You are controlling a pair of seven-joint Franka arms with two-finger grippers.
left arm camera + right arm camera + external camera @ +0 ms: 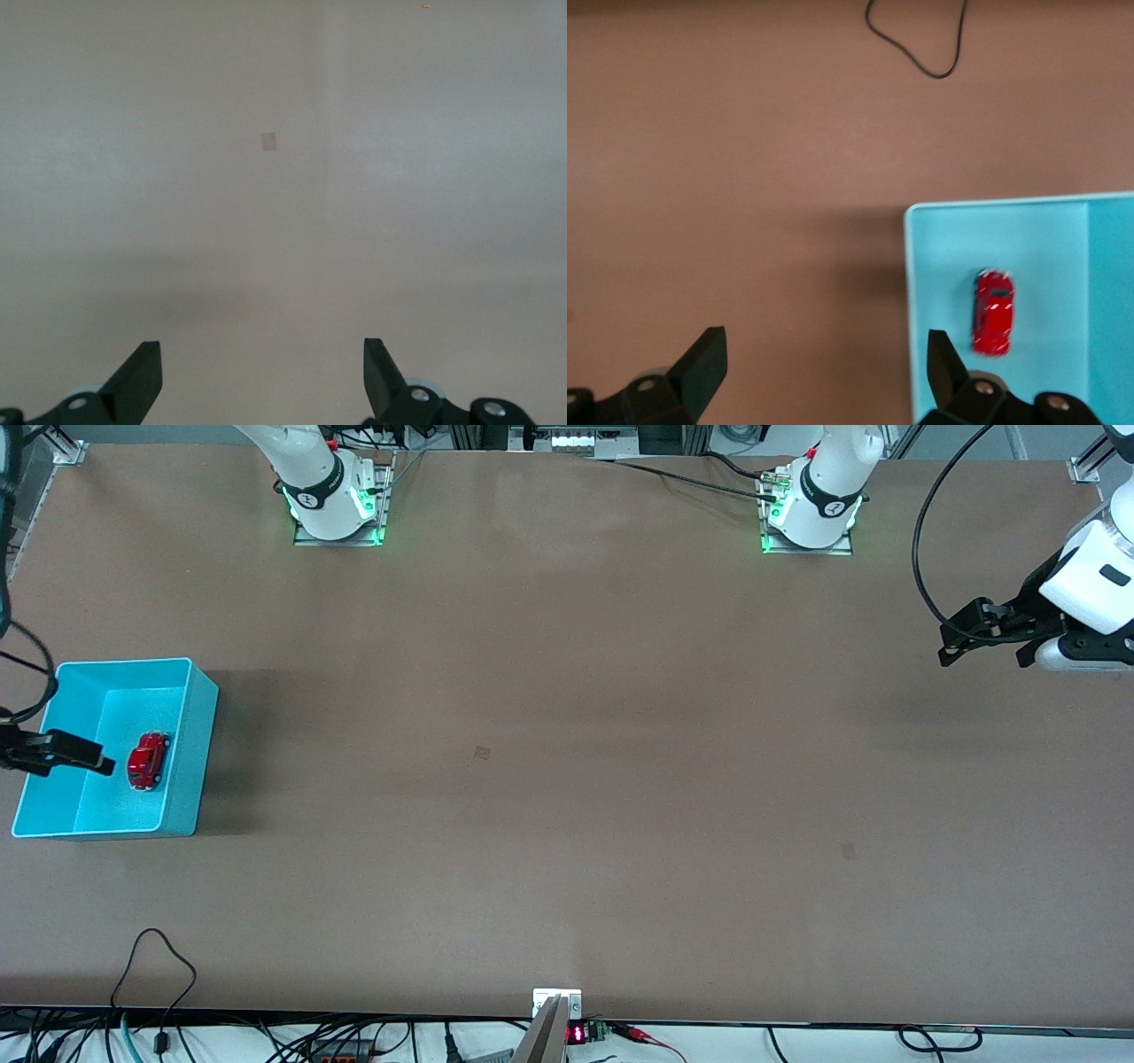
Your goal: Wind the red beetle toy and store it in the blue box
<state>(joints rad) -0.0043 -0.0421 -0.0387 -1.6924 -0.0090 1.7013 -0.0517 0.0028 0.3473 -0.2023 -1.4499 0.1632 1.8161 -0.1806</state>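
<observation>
The red beetle toy (147,760) lies on the floor of the blue box (190,762), which stands at the right arm's end of the table. My right gripper (62,753) is open and empty over the box's wall facing mid-table. In the right wrist view the right gripper (824,343) straddles that wall, with one finger over the box (992,204) and the other over bare table. The toy (994,312) lies apart from the fingers. My left gripper (983,657) is open and empty over the left arm's end of the table, and the left wrist view (261,350) shows only table under it.
A black cable loop (159,957) lies on the table nearer to the front camera than the box, and it also shows in the right wrist view (921,44). A small dark mark (482,754) is at mid-table. The arm bases (337,505) (811,514) stand along the back edge.
</observation>
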